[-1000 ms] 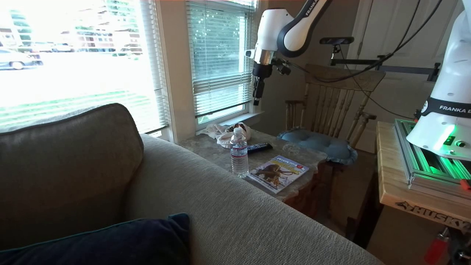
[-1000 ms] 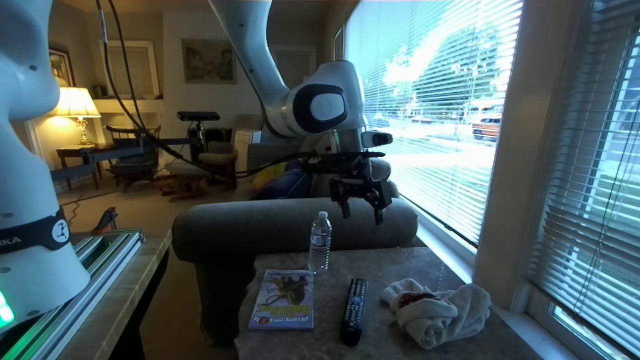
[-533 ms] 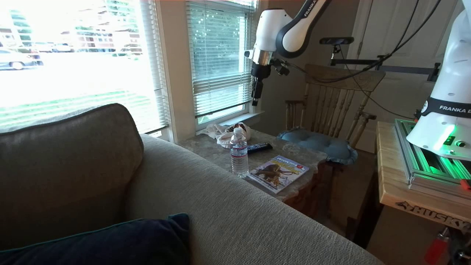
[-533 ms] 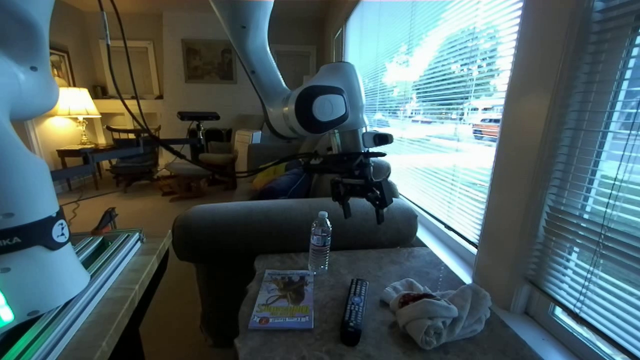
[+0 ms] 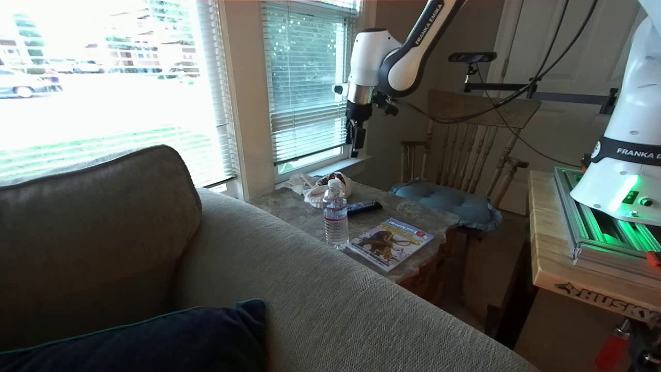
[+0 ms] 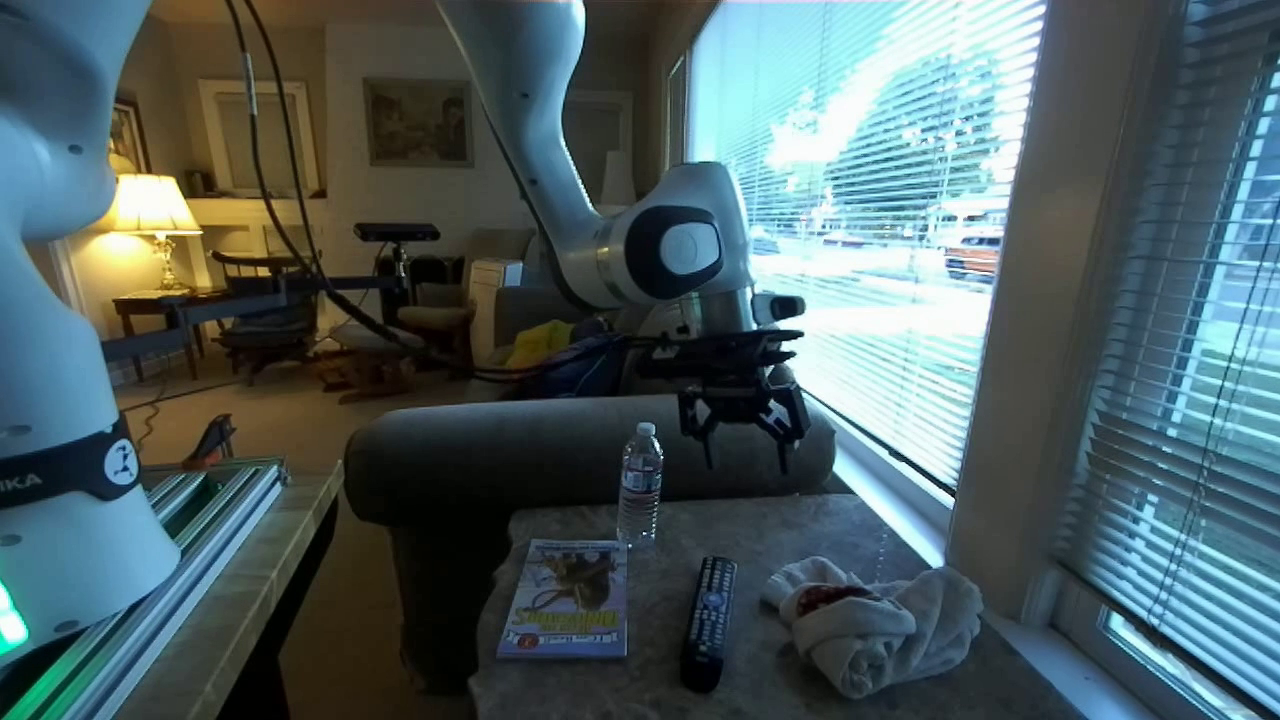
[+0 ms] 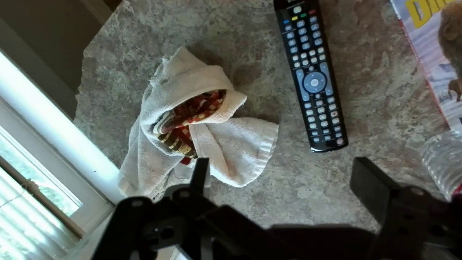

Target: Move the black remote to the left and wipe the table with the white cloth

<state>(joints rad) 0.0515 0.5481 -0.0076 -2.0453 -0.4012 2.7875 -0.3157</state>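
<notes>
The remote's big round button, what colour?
The big round button is greyish blue with a whitish middle, clearest in the wrist view.

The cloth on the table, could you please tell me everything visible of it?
The cloth is off-white and towel-like, with a ribbed band near one end. It lies crumpled and folded over itself on the table, close to the sill. An opening in the folds shows a red, yellow and dark pattern; whether that is its other side or a separate piece, I cannot tell. The remote lies beside it, apart. The open gripper hangs above, not touching it; only the table visibly does.
</notes>
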